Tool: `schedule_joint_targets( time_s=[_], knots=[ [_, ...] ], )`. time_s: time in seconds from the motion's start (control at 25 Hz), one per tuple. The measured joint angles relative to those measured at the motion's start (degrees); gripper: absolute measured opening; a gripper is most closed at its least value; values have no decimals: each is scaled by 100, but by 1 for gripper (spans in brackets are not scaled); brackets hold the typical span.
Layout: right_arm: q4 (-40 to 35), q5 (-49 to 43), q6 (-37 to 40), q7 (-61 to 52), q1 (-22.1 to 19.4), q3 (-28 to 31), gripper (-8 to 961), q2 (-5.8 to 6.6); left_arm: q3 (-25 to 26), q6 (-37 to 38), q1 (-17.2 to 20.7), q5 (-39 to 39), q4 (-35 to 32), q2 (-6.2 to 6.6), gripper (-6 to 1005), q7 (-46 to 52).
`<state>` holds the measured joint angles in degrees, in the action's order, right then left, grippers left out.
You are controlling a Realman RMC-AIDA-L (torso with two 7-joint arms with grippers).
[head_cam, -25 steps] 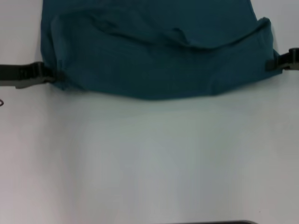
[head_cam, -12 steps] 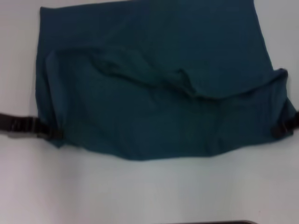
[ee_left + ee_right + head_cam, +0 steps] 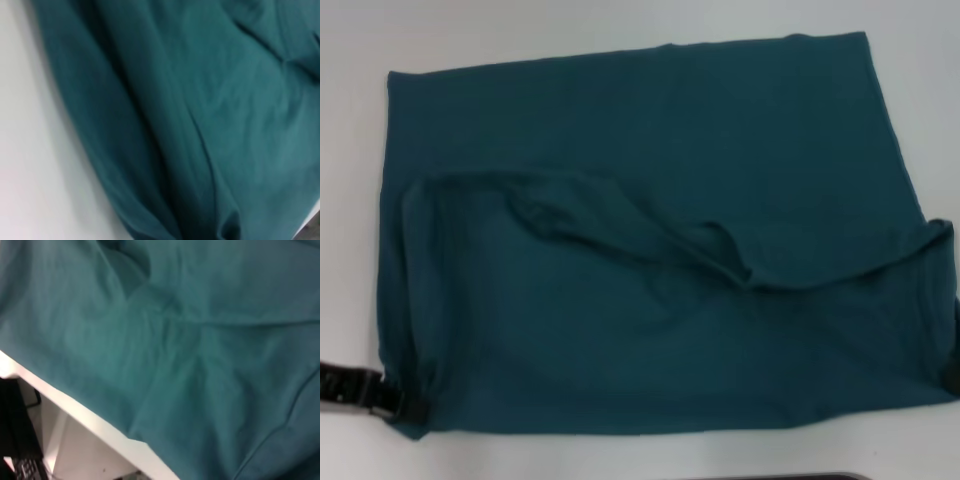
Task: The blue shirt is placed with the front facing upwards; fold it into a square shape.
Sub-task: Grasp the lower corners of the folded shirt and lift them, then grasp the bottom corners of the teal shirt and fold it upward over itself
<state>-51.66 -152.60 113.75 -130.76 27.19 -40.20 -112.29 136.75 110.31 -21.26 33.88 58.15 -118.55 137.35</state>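
Table shows as a thin bare strip nearest us, and just beyond it lies the near edge of the blue shirt. We see our left gripper at the near left corner, its jaws pinched onto the cloth there. Our right gripper sits at the near right corner, barely in sight at the edge of the head view, so we cannot tell how its jaws stand. Between the two corners a layer of shirt is doubled toward us over the lower one, with a wrinkled ridge running across the middle. Farther off, a single flat layer reaches the far edge. We judge one lengthwise fold nearly laid; the corners are not yet released, the ridge needs smoothing, and the wide rectangle needs further folding to become a square.
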Motion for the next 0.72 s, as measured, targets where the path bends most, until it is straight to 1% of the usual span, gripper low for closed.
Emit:
schedule_joint_targets(
  time_s=[0.08, 0.28, 0.44, 0.56, 0.64, 0.72],
  knots=[
    [20, -12, 3, 38, -116, -150, 86, -7, -3, 30, 44, -153, -12, -10, 23, -13],
    [24, -17, 20, 49, -202, -261, 95, -24, -6, 184, 118, -429, 13, -52, 23, -37],
    [31, 6, 25, 70, -205, -415, 102, -31, -46, 305, 152, -487, 65, -90, 23, -97],
    [23, 255, 33, 247, -155, -506, 107, -30, 24, 420, 121, -332, 144, -101, 23, -276],
    [1, 702, 24, 381, -83, -481, 110, 35, 135, 527, 86, -35, 255, -70, 23, -405],
    [17, 1132, 10, 419, 19, -325, 114, 133, 340, 562, -26, 218, 270, 24, 23, -432]
  ],
)
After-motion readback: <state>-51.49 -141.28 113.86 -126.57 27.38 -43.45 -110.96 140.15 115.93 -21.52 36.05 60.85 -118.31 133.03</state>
